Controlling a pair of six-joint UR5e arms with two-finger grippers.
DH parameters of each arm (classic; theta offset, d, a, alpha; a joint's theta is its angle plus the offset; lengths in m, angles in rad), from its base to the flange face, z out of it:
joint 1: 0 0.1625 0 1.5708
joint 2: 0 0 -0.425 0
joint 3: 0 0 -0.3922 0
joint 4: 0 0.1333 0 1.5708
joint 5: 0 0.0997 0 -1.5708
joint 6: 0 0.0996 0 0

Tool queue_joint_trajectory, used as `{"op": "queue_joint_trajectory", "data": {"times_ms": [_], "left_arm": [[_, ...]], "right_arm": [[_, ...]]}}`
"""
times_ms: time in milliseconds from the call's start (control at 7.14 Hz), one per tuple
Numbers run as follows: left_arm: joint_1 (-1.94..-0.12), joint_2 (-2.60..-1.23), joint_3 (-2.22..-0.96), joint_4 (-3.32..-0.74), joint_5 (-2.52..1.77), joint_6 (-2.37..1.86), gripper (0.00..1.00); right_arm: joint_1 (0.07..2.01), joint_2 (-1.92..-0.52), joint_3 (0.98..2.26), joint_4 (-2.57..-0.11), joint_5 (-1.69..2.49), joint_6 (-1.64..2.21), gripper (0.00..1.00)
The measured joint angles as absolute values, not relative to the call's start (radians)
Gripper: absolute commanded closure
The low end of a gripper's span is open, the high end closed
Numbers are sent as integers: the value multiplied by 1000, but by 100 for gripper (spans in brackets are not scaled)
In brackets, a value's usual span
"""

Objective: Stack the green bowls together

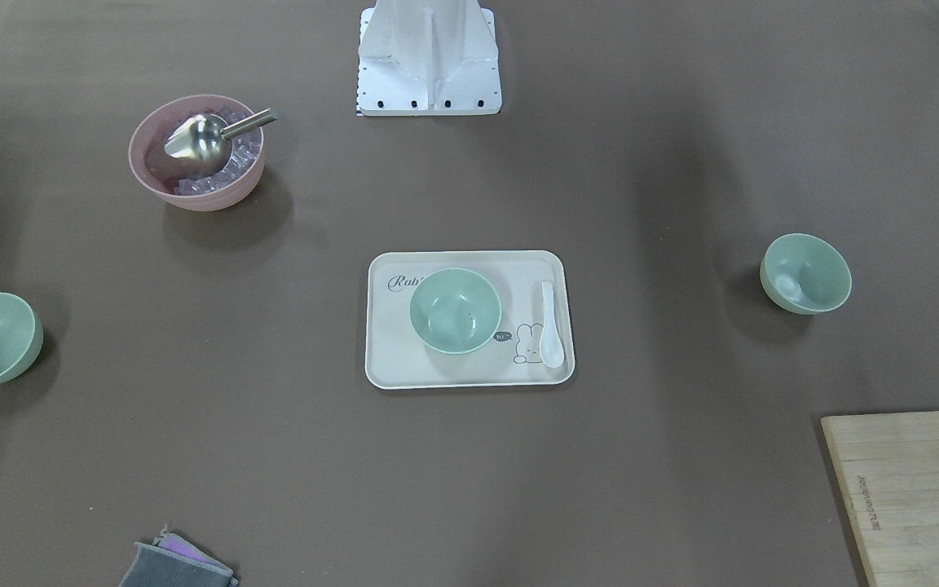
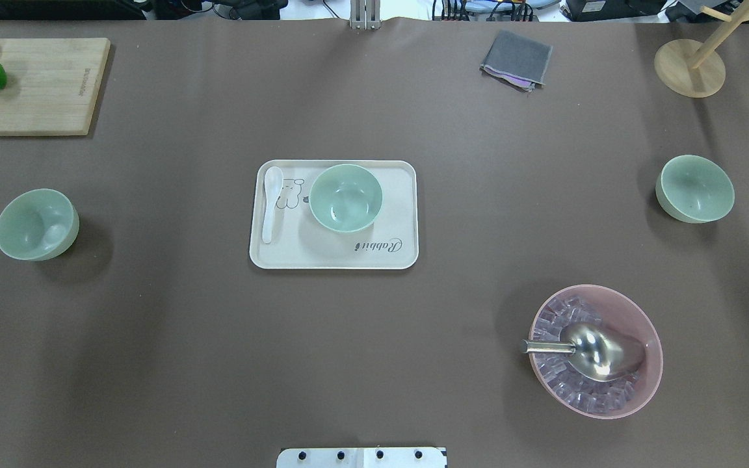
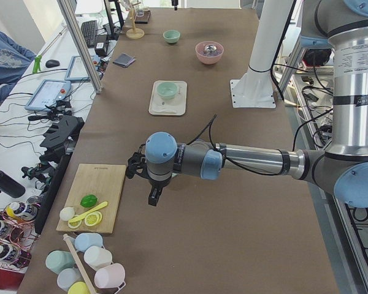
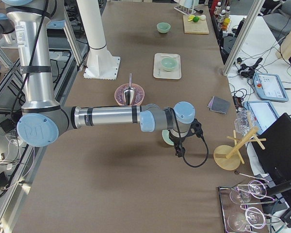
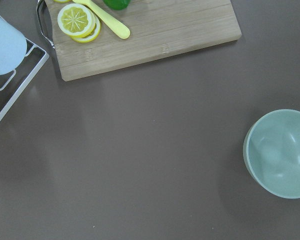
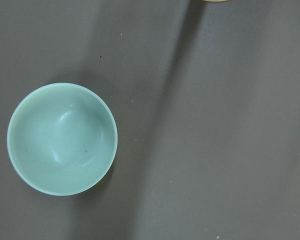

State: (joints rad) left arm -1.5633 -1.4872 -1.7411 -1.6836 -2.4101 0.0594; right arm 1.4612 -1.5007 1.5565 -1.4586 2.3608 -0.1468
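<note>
Three pale green bowls stand apart and upright on the brown table. One green bowl (image 2: 346,197) sits on a cream tray (image 2: 335,257) at the centre. One green bowl (image 2: 37,224) is at the far left and shows in the left wrist view (image 5: 280,152). One green bowl (image 2: 695,188) is at the far right and shows in the right wrist view (image 6: 62,138). My left gripper (image 3: 154,197) hangs to the left of the left bowl. My right gripper (image 4: 179,150) hangs to the right of the right bowl. Both show only in the side views, so I cannot tell whether they are open or shut.
A pink bowl (image 2: 595,351) with ice cubes and a metal scoop stands at the front right. A wooden cutting board (image 2: 30,84) with lemon and lime is at the back left. A grey cloth (image 2: 516,60) and a wooden stand (image 2: 680,68) are at the back right. A white spoon (image 2: 270,201) lies on the tray.
</note>
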Motion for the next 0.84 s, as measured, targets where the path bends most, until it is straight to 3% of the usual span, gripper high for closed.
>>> {"op": "queue_joint_trajectory", "data": {"times_ms": [420, 840], "left_arm": [[-1502, -1495, -1737, -1702, -2379, -20, 3], [-1479, -1497, -1734, -1708, -2378, -27, 3]], "right_arm": [[1351, -1471, 1397, -1162, 2320, 61, 2], [1267, -1422, 1357, -1123, 2298, 191, 10]]}}
